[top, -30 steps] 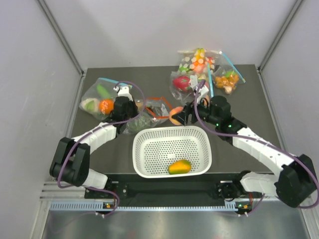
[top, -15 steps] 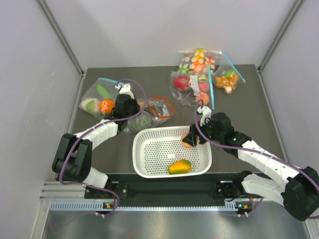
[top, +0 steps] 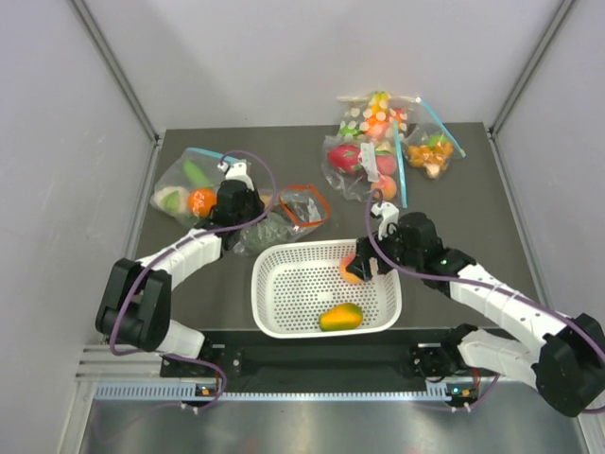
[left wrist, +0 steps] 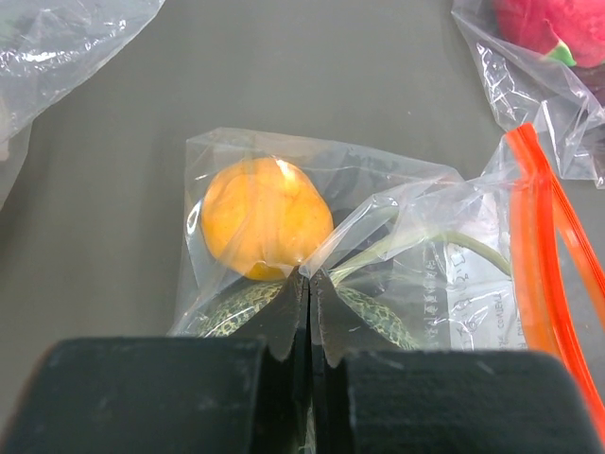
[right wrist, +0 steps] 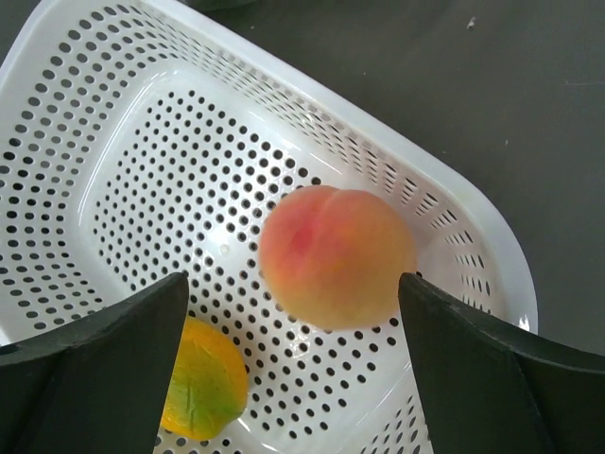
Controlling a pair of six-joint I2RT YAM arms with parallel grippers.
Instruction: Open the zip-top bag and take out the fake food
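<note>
The zip-top bag point(left wrist: 435, 255), clear with a red-orange zip strip point(top: 304, 204), lies behind the basket. A small orange point(left wrist: 267, 219) and a dark green netted melon point(left wrist: 378, 317) are inside it. My left gripper point(left wrist: 309, 276) is shut on a fold of the bag's plastic near its closed end. My right gripper point(right wrist: 293, 293) is open above the white perforated basket point(top: 274, 303). An orange-red peach point(right wrist: 337, 255) hangs loose between its fingers, blurred and touching neither. A yellow-orange mango point(top: 340, 316) lies in the basket.
A blue-zipped bag point(top: 189, 189) of toy food lies at the back left, close to my left arm. Several more blue-zipped bags point(top: 388, 142) sit at the back right. Grey walls enclose the table.
My right gripper carried the peach from beside the bag to over the basket, then opened; the peach has left its fingers. The left gripper stays shut on the bag.
</note>
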